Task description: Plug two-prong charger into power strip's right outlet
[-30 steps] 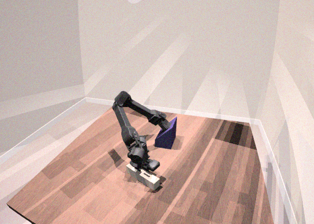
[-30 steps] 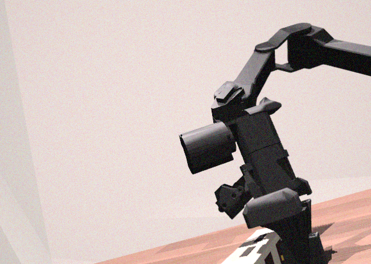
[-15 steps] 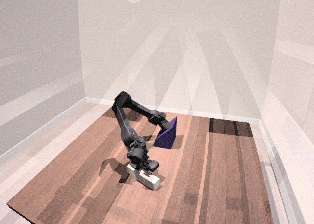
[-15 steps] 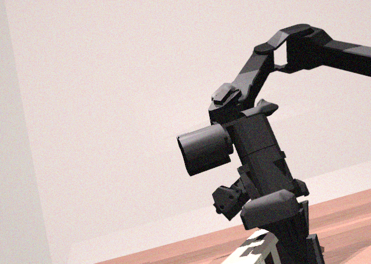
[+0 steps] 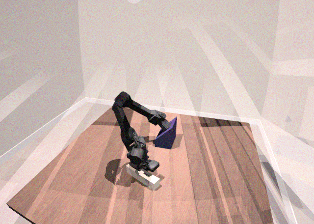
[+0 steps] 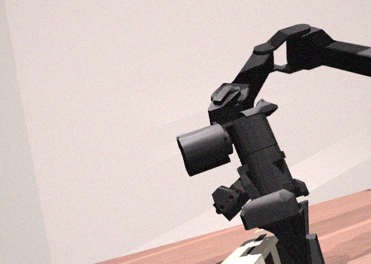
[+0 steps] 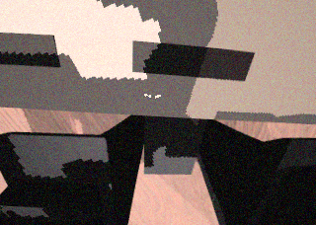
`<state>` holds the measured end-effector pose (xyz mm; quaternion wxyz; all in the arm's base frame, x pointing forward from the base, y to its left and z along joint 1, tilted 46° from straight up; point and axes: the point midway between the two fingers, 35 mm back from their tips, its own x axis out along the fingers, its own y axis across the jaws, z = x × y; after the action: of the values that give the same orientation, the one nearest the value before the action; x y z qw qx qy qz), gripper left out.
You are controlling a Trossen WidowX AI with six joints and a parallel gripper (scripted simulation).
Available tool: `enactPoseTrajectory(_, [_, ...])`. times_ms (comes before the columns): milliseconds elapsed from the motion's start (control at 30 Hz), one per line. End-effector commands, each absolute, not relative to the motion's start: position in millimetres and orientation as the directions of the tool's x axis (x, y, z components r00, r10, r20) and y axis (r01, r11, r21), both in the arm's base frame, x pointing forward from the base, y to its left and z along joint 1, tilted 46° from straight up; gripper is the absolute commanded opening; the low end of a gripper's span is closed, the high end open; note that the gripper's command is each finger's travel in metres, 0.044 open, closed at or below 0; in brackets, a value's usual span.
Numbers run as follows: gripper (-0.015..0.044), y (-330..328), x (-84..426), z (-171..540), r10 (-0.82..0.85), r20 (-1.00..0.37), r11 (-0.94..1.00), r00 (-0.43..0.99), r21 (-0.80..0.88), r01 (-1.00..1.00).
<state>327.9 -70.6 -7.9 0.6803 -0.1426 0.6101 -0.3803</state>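
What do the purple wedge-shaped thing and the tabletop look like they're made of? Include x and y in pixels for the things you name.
The purple wedge [image 5: 166, 138] looks like matte painted plastic or metal: one even colour, flat faces, sharp edges. The tabletop [image 5: 167, 204] [image 6: 338, 222] looks like wood, perhaps laminate, with fine grain and plank-like bands in varying browns.

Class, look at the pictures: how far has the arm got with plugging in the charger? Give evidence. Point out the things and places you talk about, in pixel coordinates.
Done: the dark charger [image 7: 170, 163] is between the gripper's [image 7: 170, 158] fingers, beside the pale power strip [image 5: 142, 177] [image 6: 244, 255] [image 7: 267, 52].
In hand: apparently lining up; its prongs cannot be made out.
Left: seemingly the straight push, though the views don't settle whether insertion has begun.
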Motion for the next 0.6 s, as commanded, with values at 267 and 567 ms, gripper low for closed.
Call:
enactPoseTrajectory(267, [0.0,-72.4,338.1,-3.1,-0.698,-0.716,0.664,-0.004,-0.648,0.373])
enactPoseTrajectory(567, [0.0,-71.8,337.1,-3.0,-0.698,-0.716,0.664,-0.004,-0.648,0.373])
